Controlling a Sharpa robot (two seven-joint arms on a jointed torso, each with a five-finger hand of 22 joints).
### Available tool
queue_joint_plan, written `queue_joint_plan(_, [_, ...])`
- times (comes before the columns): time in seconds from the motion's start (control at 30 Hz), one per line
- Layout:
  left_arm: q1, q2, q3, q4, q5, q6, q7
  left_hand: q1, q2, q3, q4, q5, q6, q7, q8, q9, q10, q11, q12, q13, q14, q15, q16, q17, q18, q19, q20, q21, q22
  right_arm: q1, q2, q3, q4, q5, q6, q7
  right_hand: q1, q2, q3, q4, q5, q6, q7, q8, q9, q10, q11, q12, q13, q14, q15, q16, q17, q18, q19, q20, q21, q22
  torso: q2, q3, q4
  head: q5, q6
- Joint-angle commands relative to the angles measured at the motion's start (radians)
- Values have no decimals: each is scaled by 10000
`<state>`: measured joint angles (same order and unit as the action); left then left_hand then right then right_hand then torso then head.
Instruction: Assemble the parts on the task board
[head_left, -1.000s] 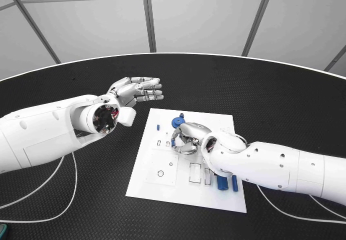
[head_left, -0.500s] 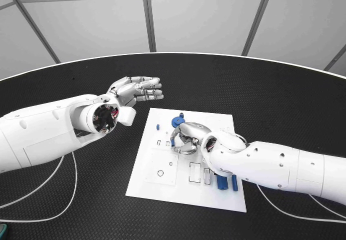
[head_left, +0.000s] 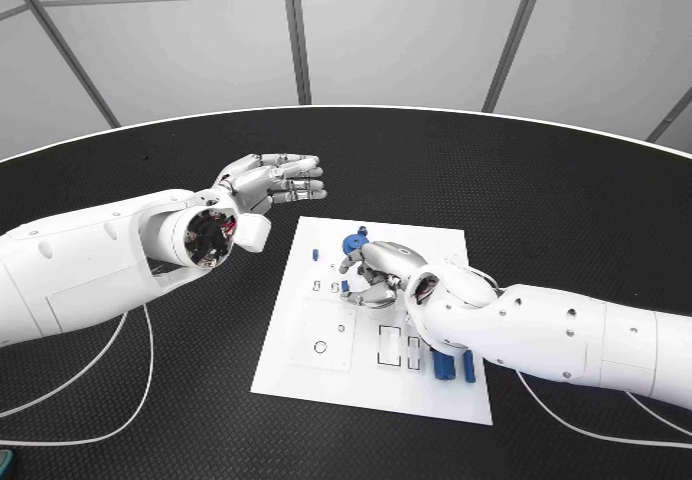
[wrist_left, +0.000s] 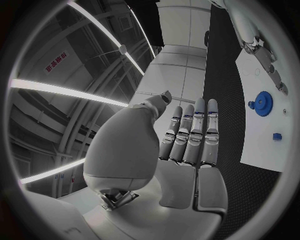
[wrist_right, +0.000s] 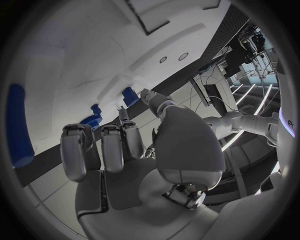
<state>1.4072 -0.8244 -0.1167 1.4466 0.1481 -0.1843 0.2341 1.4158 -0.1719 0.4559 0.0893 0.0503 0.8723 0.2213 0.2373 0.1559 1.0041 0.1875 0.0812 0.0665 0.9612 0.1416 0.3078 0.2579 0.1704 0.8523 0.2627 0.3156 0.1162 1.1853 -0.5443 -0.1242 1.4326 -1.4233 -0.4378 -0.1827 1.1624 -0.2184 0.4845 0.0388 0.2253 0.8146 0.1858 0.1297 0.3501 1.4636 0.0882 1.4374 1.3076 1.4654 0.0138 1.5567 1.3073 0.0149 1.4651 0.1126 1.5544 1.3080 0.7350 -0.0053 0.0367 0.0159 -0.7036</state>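
The right robot hand (head_left: 378, 272) is hovering over the task board (head_left: 326, 345) with fingers curled, holding nothing visible. A blue gear (head_left: 353, 243) is lying just beyond its fingertips; blue bars (head_left: 449, 364) are lying closer to the robot, near the board's edge. The left robot hand (head_left: 271, 178) is hanging empty, fingers extended, over bare worktop (head_left: 548, 190) beyond the board's far corner.

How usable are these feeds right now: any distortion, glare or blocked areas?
Head view: sharp, evenly lit, but the right hand covers part of the task board. Left wrist view: strong fisheye bend, bright ceiling streaks; blue gear readable. Right wrist view: board edges curve, fingers block the middle.
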Motion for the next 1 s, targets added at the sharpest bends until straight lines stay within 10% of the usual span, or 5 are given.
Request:
queue_joint_plan(0.03, [0, 4, 0, -21, 0, 25, -16, -131, 6, 75, -15, 7, -25, 284, -64, -12, 53, 46, -62, 1, -10, 18, -44, 20, 124, -15, 55, -52, -17, 1, -206, 3, 272, 0, -253, 129, 47, -28, -34, 1, -42, -34, 1, -50, -8, 2, 95, -18, 1522, 949, 63, -35, 2196, -80, 918, 88, -29, 2407, -11, 3, -7, -8, 12])
queue_joint_plan(0.5, [-43, 204, -3, -757, -2898, 1721, -1316, -1154, 115, 324, 119, 9, 802, -423, 330, 220, 2452, -866, 702, 389, 3420, -1074, 1863, 1388, 161, 2263, -1080, 1558, 622, 951, -2735, 19, 2316, 3043, 135, 2496, 381, 140, -109, -39, -49, 934, -257, 780, 182, -290, -129, -354, 1209, 760, -127, -347, 1574, 236, 271, -63, -1007, 1372, -312, 39, -101, 60, 163])
queue_joint_plan(0.6, [-47, 260, -3, -999, -3711, 2307, -2163, -1815, -109, -217, 580, -24, 830, -724, 437, 395, 3134, -1226, 1533, 1124, 4566, -1451, 4313, 3097, 116, 3321, -1617, 2654, 1175, 1100, -3397, 16, 2518, 3866, 55, 2576, 342, 138, -146, 8, -33, 1030, -305, 939, 226, -263, -175, -338, 1214, 747, -170, -385, 1523, 229, 293, -104, -1004, 1385, -403, 50, -99, 80, 169])
queue_joint_plan(0.73, [-47, 371, -3, -1206, -4926, 2963, -3613, -2153, 24, -604, 1064, -26, 1009, -870, 842, 789, 3292, -1449, 2847, 2321, 5132, -1616, 9041, 8157, 118, 3807, -1902, 3855, 1872, 1191, -4120, 12, 2609, 4610, -139, 2607, 333, 142, -162, 34, 19, 1081, -339, 1049, 259, -248, -207, -333, 1211, 743, -200, -406, 1496, 228, 302, -134, -1014, 1380, -570, 118, -101, 109, 107])
queue_joint_plan(1.0, [-44, 792, -2, -1283, -7185, 3267, -5884, -2500, 338, -1463, 1997, -43, 366, -1077, 2439, 2226, 1756, -1599, 6420, 5456, 5525, -1782, 11307, 10963, 114, 3488, -2083, 5706, 3095, 1240, -4793, 8, 2599, 5000, -313, 2489, 336, 117, -183, 36, 34, 1099, -360, 1112, 278, -191, -226, -272, 1259, 737, -218, -423, 1469, 231, 301, -152, -1029, 1367, -729, 216, -98, 145, 14])
